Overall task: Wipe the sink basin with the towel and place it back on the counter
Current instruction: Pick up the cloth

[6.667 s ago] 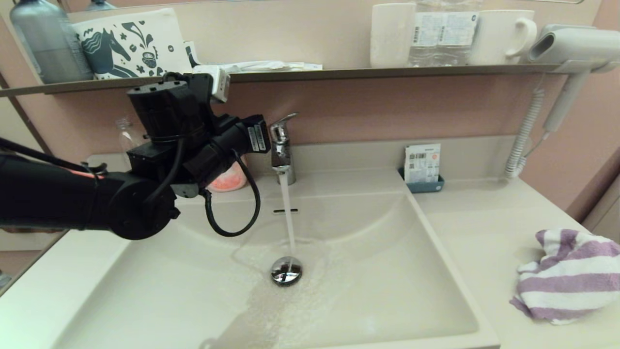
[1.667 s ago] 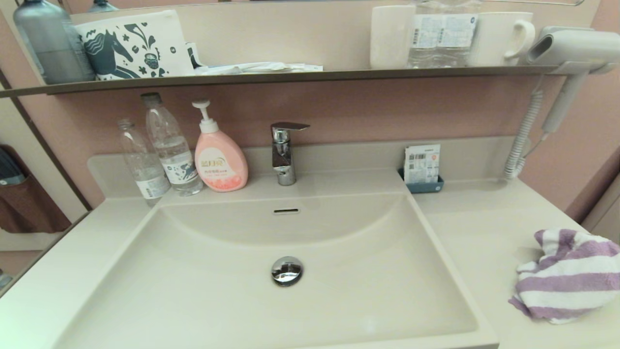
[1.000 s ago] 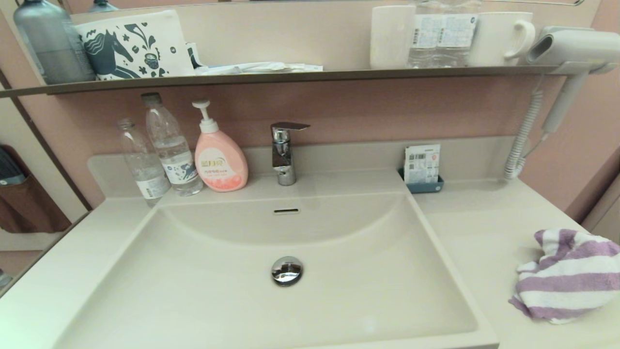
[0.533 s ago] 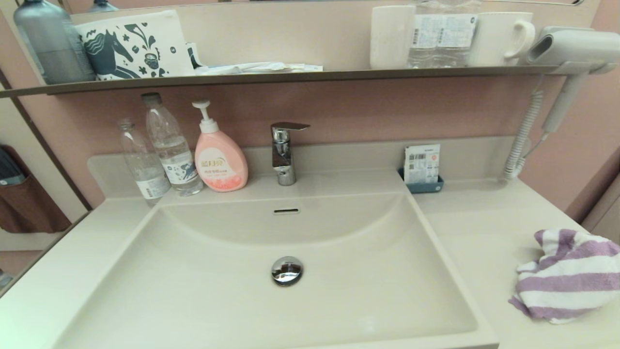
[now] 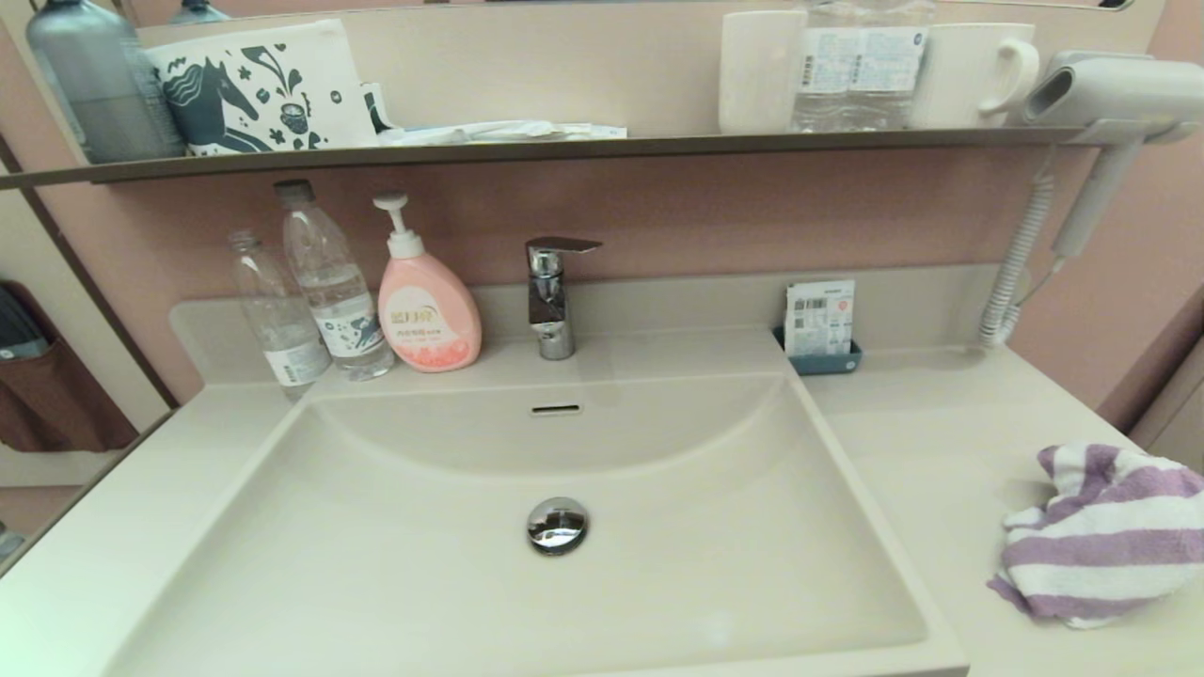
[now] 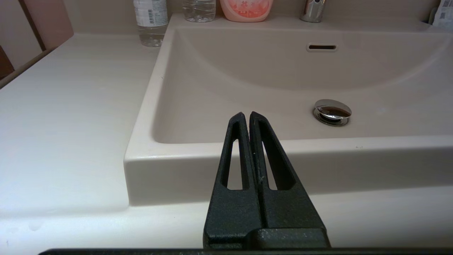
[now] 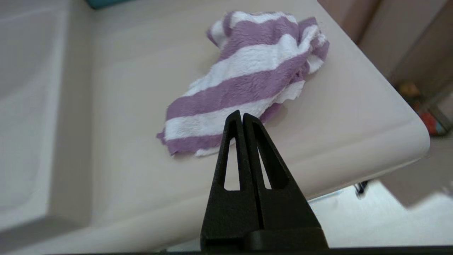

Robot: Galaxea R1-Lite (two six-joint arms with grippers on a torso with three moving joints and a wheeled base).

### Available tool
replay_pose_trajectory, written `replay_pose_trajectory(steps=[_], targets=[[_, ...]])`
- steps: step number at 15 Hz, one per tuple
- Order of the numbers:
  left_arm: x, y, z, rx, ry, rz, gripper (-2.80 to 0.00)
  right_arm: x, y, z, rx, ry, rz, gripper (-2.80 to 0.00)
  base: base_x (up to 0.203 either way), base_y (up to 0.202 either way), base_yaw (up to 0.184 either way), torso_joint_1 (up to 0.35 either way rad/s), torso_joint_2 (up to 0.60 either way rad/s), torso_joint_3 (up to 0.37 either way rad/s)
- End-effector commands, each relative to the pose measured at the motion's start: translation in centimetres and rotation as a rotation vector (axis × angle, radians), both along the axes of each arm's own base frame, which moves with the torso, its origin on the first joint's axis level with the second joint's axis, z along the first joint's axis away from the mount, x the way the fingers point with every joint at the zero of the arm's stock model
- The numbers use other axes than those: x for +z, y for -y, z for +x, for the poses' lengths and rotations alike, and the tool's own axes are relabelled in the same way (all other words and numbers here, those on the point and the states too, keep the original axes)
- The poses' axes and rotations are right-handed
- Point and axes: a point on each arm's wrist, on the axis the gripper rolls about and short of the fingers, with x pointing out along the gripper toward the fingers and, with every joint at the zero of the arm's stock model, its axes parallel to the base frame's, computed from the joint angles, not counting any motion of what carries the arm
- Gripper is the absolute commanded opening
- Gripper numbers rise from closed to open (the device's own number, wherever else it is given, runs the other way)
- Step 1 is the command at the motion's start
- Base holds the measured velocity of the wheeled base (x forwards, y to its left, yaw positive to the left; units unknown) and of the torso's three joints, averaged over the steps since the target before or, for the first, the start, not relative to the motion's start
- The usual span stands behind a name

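Towel point(image 7: 244, 74) lies crumpled near counter's point(image 5: 931, 451) right edge. Right gripper point(image 7: 242, 117), fingers together, must open wide, then pinch a raised fold. Left gripper point(image 6: 246, 117), fingers together, idles before sink basin point(image 6: 247, 78).

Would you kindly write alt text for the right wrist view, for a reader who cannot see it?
The right gripper, its black fingers shut and holding nothing, points at a crumpled purple-and-white striped towel lying on the cream counter near its rounded outer corner. Part of the sink basin shows at one edge.
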Motion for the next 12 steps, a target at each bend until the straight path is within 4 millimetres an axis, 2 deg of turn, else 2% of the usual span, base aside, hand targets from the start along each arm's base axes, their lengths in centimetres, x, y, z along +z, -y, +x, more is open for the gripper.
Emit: replay_pose_trajectory(steps=[1, 2, 3, 4, 5, 7, 8, 12], targets=[[0.0, 0.0, 0.0, 0.0, -0.001, 0.0, -2.8, -0.3, 0.4, 5.3, -0.049, -0.217, 0.007, -2.8, 0.0, 0.0, 0.0, 0.0, 0.0, 0.0], [0.0, 0.0, 0.0, -0.001, -0.001, 0.0, -2.8, 0.0, 0.9, 7.1, -0.095, -0.282, 0.009, -2.8, 0.0, 0.0, 0.0, 0.0, 0.0, 0.0], [0.0, 0.0, 0.0, -0.001, -0.001, 0.0, -2.8, 1.0, 1.5, 9.0, -0.141, -0.33, 0.011, -2.8, 0.0, 0.0, 0.0, 0.0, 0.0, 0.0], [0.0, 0.0, 0.0, -0.001, -0.001, -0.001, -2.8, 2.3, 1.9, 10.1, -0.17, -0.349, 0.012, -2.8, 0.0, 0.0, 0.0, 0.0, 0.0, 0.0], [0.0, 0.0, 0.0, -0.001, -0.001, -0.001, -2.8, 3.6, 2.2, 10.7, -0.189, -0.357, 0.011, 0.0, 0.0, 0.0, 0.0, 0.0, 0.0, 0.0], [0.0, 0.0, 0.0, -0.001, -0.001, -0.001, -2.8, 5.8, 2.5, 11.8, -0.203, -0.402, 0.003, 0.0, 0.0, 0.0, 0.0, 0.0, 0.0, 0.0], [0.0, 0.0, 0.0, -0.001, -0.001, -0.001, -2.8, 6.1, 2.7, 12.2, -0.196, -0.466, -0.013, 0.0, 0.0, 0.0, 0.0, 0.0, 0.0, 0.0], [0.0, 0.0, 0.0, -0.001, -0.001, -0.001, -2.8, 4.5, 3.3, 14.8, -0.117, -0.661, -0.119, 0.0, 0.0, 0.0, 0.0, 0.0, 0.0, 0.0]])
